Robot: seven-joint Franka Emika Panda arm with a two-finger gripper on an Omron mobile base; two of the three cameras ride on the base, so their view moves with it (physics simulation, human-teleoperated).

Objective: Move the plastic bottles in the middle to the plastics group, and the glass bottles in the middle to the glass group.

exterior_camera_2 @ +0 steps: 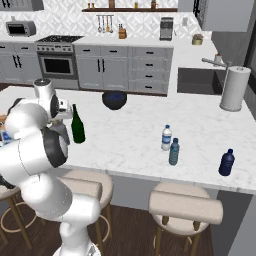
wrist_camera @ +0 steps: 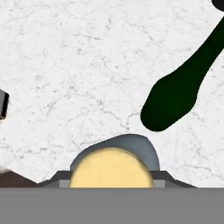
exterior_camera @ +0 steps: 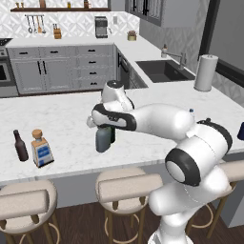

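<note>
My gripper (exterior_camera: 102, 127) reaches down over the stout grey-blue glass bottle (exterior_camera: 102, 139) at mid-counter. In the hand view its tan cap (wrist_camera: 112, 168) sits between my fingertips, which press against both sides of it. The tall dark green wine bottle (exterior_camera: 112, 134) (exterior_camera_2: 77, 125) (wrist_camera: 183, 83) stands upright right behind it. The slim teal plastic bottle (exterior_camera_2: 174, 151) stands to the right, next to the whitish bottle with a blue band (exterior_camera_2: 166, 137). A dark blue bottle (exterior_camera_2: 226, 162) stands further right. The small brown bottle (exterior_camera: 20, 145) and square blue-labelled bottle (exterior_camera: 42, 148) stand at the left.
A dark bowl (exterior_camera_2: 114, 99) sits at the counter's far edge. A paper towel roll (exterior_camera_2: 235, 88) stands beside the sink (exterior_camera: 164, 70). Stools (exterior_camera: 121, 188) line the near edge of the counter. Bare marble lies between the middle bottles and the left pair.
</note>
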